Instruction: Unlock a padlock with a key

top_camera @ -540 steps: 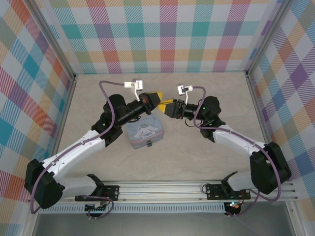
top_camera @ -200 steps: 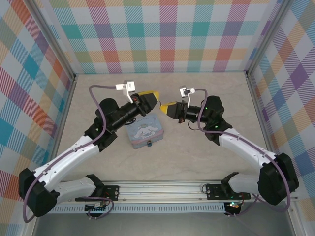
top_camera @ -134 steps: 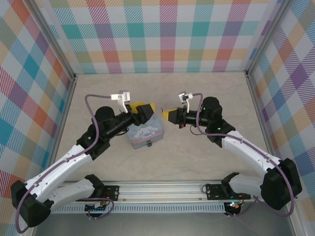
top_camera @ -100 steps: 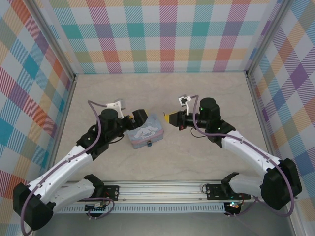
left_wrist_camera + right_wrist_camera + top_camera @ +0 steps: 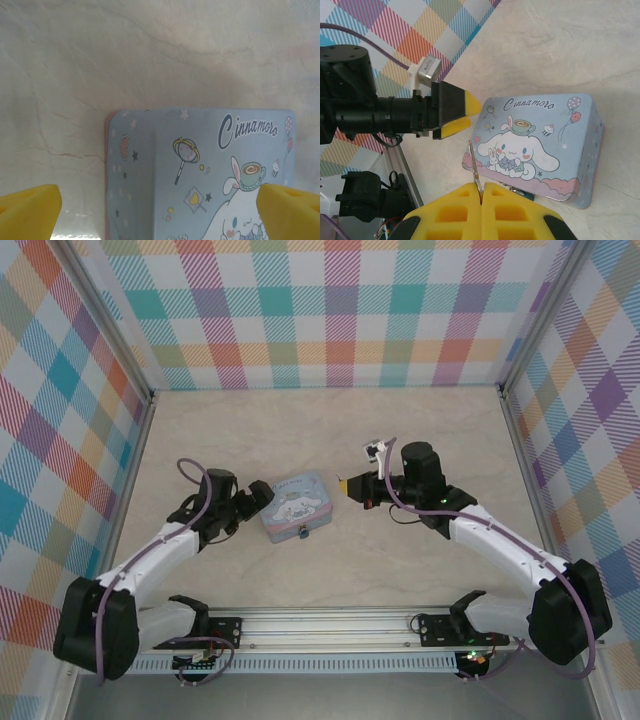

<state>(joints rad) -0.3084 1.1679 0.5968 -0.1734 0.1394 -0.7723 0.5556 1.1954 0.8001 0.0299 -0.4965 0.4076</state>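
Note:
A pale-blue cartoon tin lies on the table, and the tiny blue padlock hangs at its front edge. In the right wrist view the padlock peeks out under the tin's front rim. My right gripper is shut on the key, whose thin blade sticks out toward the tin's corner. In the top view that gripper sits just right of the tin. My left gripper is open at the tin's left side. Its yellow fingertips stand wide apart, with the tin lid between and beyond them.
Checked walls enclose the beige table on three sides. A metal rail with the arm bases runs along the near edge. In the right wrist view the left gripper hovers close to the tin's left corner.
The left arm has drawn back from above the tin to its left side, low over the table. The right gripper has come nearer and lower, now holding the key.

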